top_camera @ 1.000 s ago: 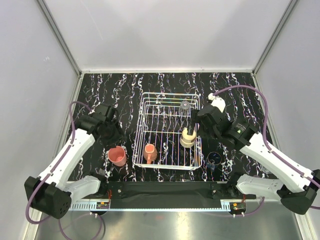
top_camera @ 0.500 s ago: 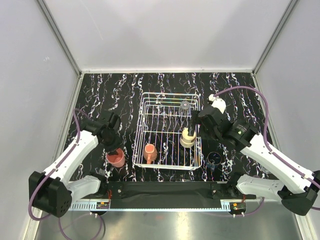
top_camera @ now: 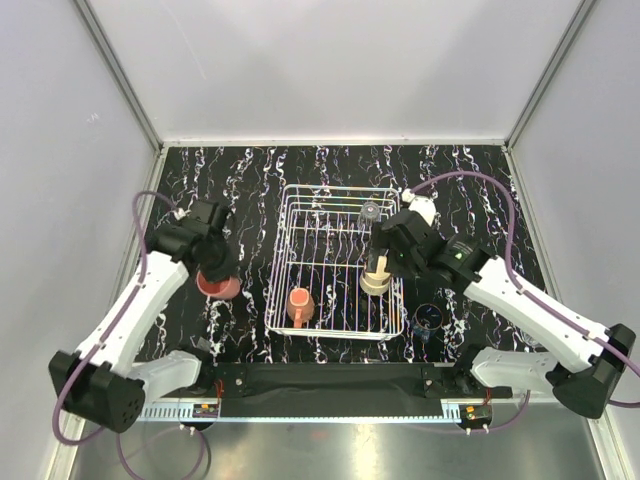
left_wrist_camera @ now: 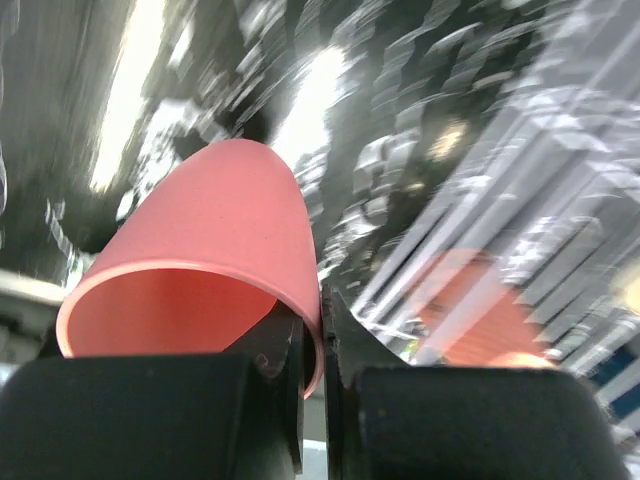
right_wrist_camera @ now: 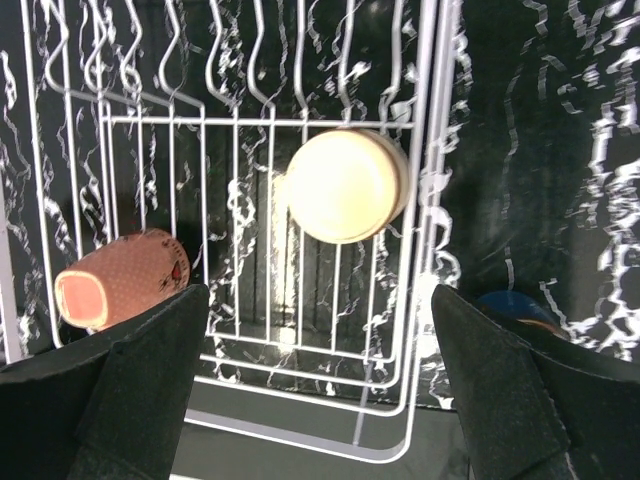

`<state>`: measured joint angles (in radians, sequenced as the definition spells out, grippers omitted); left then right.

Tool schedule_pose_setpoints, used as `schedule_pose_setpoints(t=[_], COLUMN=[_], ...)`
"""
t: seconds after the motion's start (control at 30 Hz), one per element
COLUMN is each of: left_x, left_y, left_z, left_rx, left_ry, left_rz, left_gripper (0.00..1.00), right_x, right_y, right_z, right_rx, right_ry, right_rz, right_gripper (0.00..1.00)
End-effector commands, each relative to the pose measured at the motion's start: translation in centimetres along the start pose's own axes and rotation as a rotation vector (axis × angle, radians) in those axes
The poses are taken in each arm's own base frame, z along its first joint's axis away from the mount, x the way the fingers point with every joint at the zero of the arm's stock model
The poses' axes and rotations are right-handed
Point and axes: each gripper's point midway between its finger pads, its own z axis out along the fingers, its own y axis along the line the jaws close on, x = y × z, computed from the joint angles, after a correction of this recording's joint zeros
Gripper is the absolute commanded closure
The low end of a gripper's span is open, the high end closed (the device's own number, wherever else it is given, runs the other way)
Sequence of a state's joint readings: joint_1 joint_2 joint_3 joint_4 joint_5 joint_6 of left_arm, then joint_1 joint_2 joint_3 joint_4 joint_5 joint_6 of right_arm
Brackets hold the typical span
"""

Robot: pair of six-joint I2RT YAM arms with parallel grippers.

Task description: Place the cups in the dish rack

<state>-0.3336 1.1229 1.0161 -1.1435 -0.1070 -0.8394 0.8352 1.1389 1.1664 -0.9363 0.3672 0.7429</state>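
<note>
1. The left tool is pinched narrow on the tumbler, with one finger inside the rim and one outside, clamping the wall. A rim pinch suits a cup too broad to span, and it leaves the body free to be tipped over.
2. The tumbler hangs tilted from that grip, mouth towards the wrist camera. It is left of the rack and apart from it. I cannot tell whether it is clear of the bench. The smeared background in the wrist view suggests the arm is moving.
3. The right tool stands wide and holds nothing. It hovers over the rack's near right part, just above the cream cup.
4. Inside the rack, the cream cup sits against the right side, seemingly base up, probably so that it drains. The mug stands upside down in the near left part. A glass stands at the far side.
5. The blue cup stands on the bench just outside the rack's near right corner. It is on the right arm's side, so it is likely that arm's next pick.
6. The step in hand looks like carrying the tumbler to the rack. It must rise over the raised left side and come down on the free bars between the mug and the glass. The thin rim pinch could let it swing or slip.
</note>
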Motion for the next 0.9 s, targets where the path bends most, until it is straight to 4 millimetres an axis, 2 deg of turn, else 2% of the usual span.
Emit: schedule_pose_setpoints(t=[0.0,0.03,0.07,0.1,0.13,0.23,0.37,0.4,0.5,0.53,0.57,0.67,0.87], left_x=[-4.6,-5.9,-5.8,-6.6,-5.1,-4.7,-3.5,-2.6,-1.0,0.2,0.7,1.8,3.8], left_y=[-3.8,-5.4,-6.9,-9.7,-11.7,-15.9,-19.4,-20.7,-22.6,-22.7,-22.7,-22.3,-20.9], left_z=[-5.3,-7.1,-8.1,-9.9,-11.2,-14.4,-16.6,-17.3,-18.6,-19.4,-19.8,-20.7,-23.0], left_rx=[0.214,0.295,0.385,0.534,0.680,0.953,1.141,1.229,1.394,1.469,1.520,1.651,1.812], left_ry=[-0.208,-0.266,-0.265,-0.311,-0.266,-0.320,-0.296,-0.275,-0.262,-0.205,-0.195,-0.210,-0.200], left_rz=[0.099,0.103,0.140,0.171,0.222,0.293,0.372,0.413,0.485,0.509,0.520,0.542,0.665], left_gripper=[1.00,1.00,1.00,1.00,1.00,1.00,1.00,1.00,1.00,1.00,1.00,1.00,1.00], right_x=[-0.8,-0.8,-0.8,-0.9,-0.9,-1.2,-2.1,-2.5,-3.2,-3.0,-3.0,-2.6,-2.9], right_y=[2.5,2.9,3.7,4.2,4.6,6.8,8.3,8.8,10.4,10.5,11.6,12.4,12.3], right_z=[0.0,0.0,0.0,-0.1,-0.1,-0.9,-2.2,-2.8,-4.2,-4.1,-4.9,-5.7,-7.4], right_rx=[-0.095,-0.111,-0.151,-0.174,-0.196,-0.311,-0.401,-0.435,-0.548,-0.565,-0.642,-0.729,-0.783], right_ry=[-0.009,-0.007,-0.003,-0.003,-0.001,0.003,-0.020,-0.041,-0.072,-0.074,-0.075,-0.085,-0.116], right_rz=[0.012,0.012,0.014,0.016,0.016,0.010,-0.011,-0.010,-0.015,-0.014,-0.017,-0.022,-0.049], right_gripper=[0.00,0.00,0.01,0.00,0.00,0.00,0.00,0.00,0.01,0.01,0.01,0.00,0.00])
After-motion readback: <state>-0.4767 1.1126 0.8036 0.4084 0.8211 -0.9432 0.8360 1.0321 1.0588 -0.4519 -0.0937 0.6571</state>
